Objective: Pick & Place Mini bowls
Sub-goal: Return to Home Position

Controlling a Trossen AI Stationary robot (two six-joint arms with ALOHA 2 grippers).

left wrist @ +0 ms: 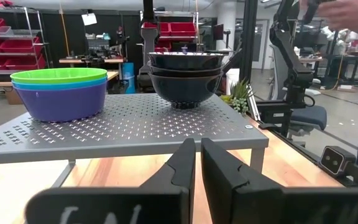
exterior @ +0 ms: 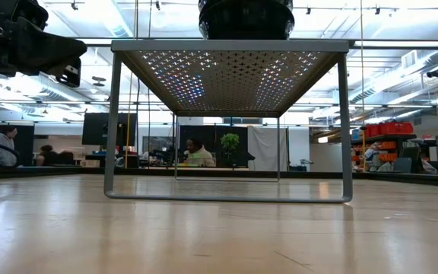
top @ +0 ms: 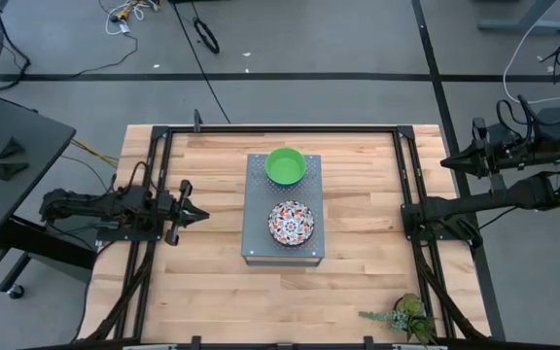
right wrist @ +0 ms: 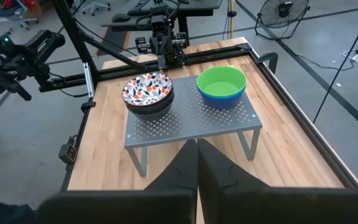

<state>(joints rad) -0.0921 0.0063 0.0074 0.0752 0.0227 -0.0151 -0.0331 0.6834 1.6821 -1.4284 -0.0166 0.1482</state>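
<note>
Mini bowls (top: pixel 291 223) stand in two stacks on the grey shelf (top: pixel 257 194)

On the shelf (top: pixel 256 194), far bowls (top: pixel 285 165) stand behind near bowls (top: pixel 291 223).

High view: overhead and far off, facing straight down; covers the whole bench (top: pixel 358 282), both arms and the floor around, with the shelf (top: pixel 256 209) at centre.
Low view: at bench-top height, close to the shelf, facing level beneath it into the room.
Left wrist view: low and near, facing level past the left tool (left wrist: pixel 197 155) across the shelf top.
Right wrist view: raised and farther back, slanting down past the right tool (right wrist: pixel 197 152) over the whole shelf.
Shared: all four show the shelf. The high and right wrist views both show the green bowl (top: pixel 285 165) and the patterned bowl (top: pixel 291 223) from above.
</note>
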